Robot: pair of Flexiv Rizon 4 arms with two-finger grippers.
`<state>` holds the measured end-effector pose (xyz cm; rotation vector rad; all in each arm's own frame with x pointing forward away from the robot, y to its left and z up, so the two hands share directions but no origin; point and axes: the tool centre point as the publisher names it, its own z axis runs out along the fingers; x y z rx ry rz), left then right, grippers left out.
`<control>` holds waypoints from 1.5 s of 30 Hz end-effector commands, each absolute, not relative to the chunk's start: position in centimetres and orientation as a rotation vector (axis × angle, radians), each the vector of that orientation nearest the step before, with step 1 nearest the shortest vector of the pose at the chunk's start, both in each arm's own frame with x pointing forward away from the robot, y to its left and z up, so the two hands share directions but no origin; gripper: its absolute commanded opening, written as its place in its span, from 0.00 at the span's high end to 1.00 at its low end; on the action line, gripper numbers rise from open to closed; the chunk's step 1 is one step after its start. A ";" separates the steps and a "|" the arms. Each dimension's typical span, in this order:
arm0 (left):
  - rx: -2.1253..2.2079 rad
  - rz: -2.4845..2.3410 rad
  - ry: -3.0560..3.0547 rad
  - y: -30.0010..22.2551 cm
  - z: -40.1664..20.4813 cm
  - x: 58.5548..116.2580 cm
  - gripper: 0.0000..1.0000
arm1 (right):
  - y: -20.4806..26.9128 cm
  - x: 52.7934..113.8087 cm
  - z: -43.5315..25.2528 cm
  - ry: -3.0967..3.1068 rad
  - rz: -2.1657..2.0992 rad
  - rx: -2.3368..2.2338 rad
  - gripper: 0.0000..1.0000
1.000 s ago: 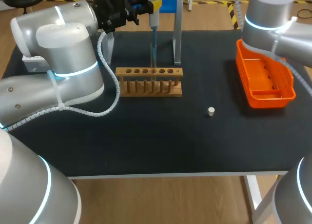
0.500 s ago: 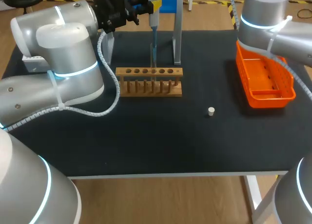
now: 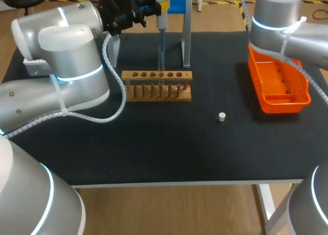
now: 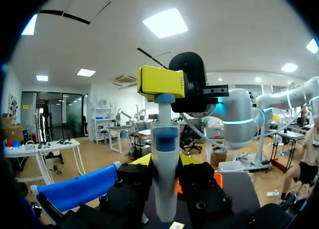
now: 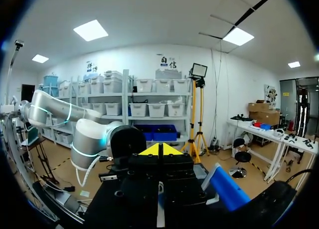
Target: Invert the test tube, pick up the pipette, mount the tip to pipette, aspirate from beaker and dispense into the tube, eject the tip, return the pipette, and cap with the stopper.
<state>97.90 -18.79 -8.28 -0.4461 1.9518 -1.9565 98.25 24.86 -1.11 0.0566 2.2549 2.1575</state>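
Black bench (image 3: 169, 153) fills the head view, with a wooden rack (image 3: 156, 85) standing left of the middle, its row of holes facing up. Right of the rack and nearer, a small white stopper (image 3: 222, 116) sits alone on the bare surface, well apart from everything else. At the right side lies an orange basket (image 3: 302, 99), partly under the right arm (image 3: 279, 20). A grey stand (image 3: 185, 35) rises at the far edge, just behind the rack's right end.

The left arm (image 3: 61, 50) comes in from the left and bends toward the far side, where the left gripper (image 3: 160, 4) is clenched on the upper part of the pipette (image 3: 161, 22). The pipette hangs upright above the rack, and its thin lower end points down at the row of holes near the middle. Whether it enters a hole or a tube there I cannot tell. In the left wrist view the pipette's pale body with a blue band (image 4: 165, 139) runs up between the black finger blocks, with a yellow tip against its top.

The right gripper (image 5: 158, 150) shows in both wrist views: its two yellow tips are pressed together with nothing between them, raised above the bench and facing the left arm.
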 end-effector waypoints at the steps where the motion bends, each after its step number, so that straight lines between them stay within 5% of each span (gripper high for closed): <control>1: -0.447 -1.958 1.942 -18.9 -8.1 97.9 1.00 | 24.6 98.2 -1.9 2.261 2.159 0.062 1.00; 22: -0.447 -1.958 1.942 -18.9 -8.1 97.9 1.00 | 24.1 97.8 -2.9 2.267 2.168 0.063 1.00; 23: -0.447 -1.958 1.942 -18.9 -8.1 97.9 1.00 | 24.0 97.7 -2.4 2.261 2.166 0.048 0.88; 26: -0.447 -1.958 1.942 -18.9 -8.1 97.9 1.00 | 23.5 97.3 -1.2 2.244 2.156 0.020 0.00; 45: -0.447 -1.958 1.942 -18.9 -8.1 97.9 1.00 | 14.7 93.1 -7.7 2.293 2.073 0.049 0.00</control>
